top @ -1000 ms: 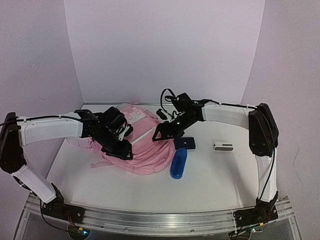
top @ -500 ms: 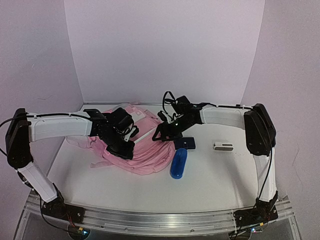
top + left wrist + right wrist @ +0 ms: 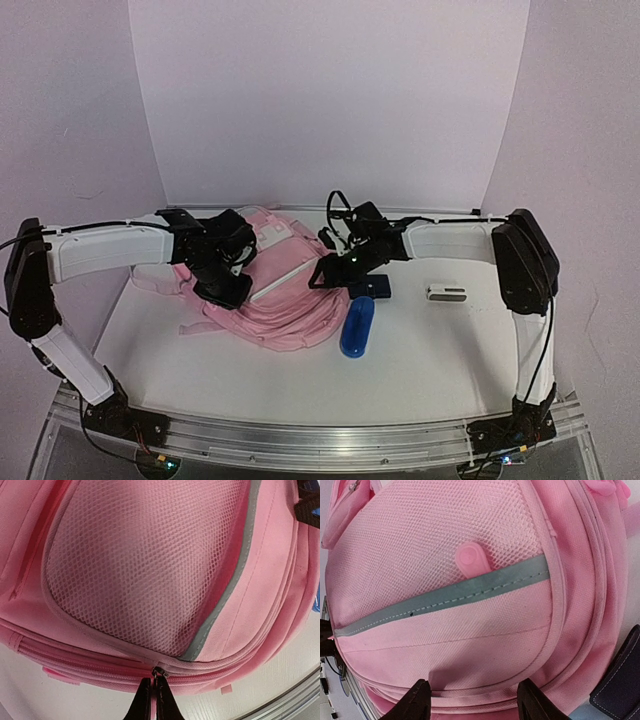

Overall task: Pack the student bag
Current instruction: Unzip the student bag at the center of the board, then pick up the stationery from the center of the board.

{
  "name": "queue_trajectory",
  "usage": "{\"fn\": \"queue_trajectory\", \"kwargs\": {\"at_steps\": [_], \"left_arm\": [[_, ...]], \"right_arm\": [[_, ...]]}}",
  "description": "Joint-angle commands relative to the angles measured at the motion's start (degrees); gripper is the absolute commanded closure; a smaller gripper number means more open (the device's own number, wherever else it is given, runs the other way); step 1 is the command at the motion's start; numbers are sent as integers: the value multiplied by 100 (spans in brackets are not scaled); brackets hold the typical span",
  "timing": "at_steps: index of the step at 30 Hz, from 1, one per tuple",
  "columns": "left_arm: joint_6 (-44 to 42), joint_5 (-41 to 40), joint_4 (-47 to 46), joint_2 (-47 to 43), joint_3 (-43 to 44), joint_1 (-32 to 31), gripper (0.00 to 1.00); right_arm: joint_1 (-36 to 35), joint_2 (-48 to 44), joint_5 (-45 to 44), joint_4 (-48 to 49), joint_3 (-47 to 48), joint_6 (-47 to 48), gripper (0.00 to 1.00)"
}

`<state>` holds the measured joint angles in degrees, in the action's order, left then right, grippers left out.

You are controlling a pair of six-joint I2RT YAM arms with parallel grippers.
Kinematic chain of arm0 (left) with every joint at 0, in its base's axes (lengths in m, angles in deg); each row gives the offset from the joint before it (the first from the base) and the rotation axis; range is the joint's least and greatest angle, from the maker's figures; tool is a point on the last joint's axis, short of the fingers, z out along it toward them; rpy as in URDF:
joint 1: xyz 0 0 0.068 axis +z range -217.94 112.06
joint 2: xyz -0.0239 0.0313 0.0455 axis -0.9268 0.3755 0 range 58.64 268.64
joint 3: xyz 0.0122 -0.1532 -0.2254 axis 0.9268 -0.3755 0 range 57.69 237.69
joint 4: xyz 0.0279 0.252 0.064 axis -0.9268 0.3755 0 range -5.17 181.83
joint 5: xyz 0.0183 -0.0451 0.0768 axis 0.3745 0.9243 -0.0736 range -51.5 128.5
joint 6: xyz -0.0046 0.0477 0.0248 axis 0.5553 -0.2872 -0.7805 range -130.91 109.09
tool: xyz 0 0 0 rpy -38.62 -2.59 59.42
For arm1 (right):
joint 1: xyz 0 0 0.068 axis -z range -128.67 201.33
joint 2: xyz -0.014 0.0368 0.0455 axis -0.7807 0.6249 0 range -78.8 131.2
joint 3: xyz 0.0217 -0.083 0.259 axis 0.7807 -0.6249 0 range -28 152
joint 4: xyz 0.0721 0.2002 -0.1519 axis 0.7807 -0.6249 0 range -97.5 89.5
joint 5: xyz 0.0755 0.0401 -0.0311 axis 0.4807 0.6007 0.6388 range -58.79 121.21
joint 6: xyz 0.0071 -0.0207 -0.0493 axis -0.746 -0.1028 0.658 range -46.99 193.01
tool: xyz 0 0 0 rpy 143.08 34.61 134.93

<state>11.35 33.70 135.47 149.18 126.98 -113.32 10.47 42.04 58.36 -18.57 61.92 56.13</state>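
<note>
The student bag (image 3: 285,300) is a soft pink backpack lying left of the table's middle. My left gripper (image 3: 228,290) is at its left side. In the left wrist view the fingers (image 3: 152,695) are shut on the small metal zip pull (image 3: 158,672) at the seam below the mesh pocket (image 3: 145,565). My right gripper (image 3: 322,272) is at the bag's right side. In the right wrist view its jaws (image 3: 472,700) stand apart, pressed against the pink fabric (image 3: 470,635) below the grey stripe, with a bulge of fabric between them.
A blue bottle (image 3: 357,327) lies just right of the bag. Behind it is a dark blue case (image 3: 371,287), also at the right wrist view's edge (image 3: 620,680). A small white object (image 3: 446,293) lies further right. White walls enclose the back and sides.
My left gripper has closed on the zip pull and drawn back-left along the bag. My right gripper's jaws have narrowed on the bag's right side. The bag has shifted slightly.
</note>
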Motion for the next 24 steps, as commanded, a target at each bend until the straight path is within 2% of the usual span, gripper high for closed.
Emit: {"fn": "queue_trajectory", "kwargs": {"at_steps": [1, 3, 6, 9, 12, 15, 20, 24], "left_arm": [[-2, -476, 791, -333, 388, 283, 81], [-171, -105, 665, -409, 571, 276, 68], [-325, 246, 401, -636, 745, 275, 48], [-405, 239, 379, -698, 1025, 276, 38], [-487, 344, 488, -579, 1310, 275, 29], [-560, 514, 537, -388, 1498, 276, 26], [-661, 859, 497, -59, 1703, 267, 24], [-758, 968, 411, 76, 1781, 267, 24]], "right_arm": [[87, -239, -205, -662, -18, 353, 38], [85, -371, 156, -691, 176, 598, 32], [98, -674, -7, -998, 449, 1252, 22], [241, -1016, -320, -1374, 454, 1640, 18], [472, -1262, -476, -1917, 316, 2501, 16], [781, -1374, -751, -2540, 213, 3485, 14], [1694, -1377, -1097, -3451, 94, 5076, 13], [2425, -1312, -1547, -3684, -81, 6337, 13]]}}
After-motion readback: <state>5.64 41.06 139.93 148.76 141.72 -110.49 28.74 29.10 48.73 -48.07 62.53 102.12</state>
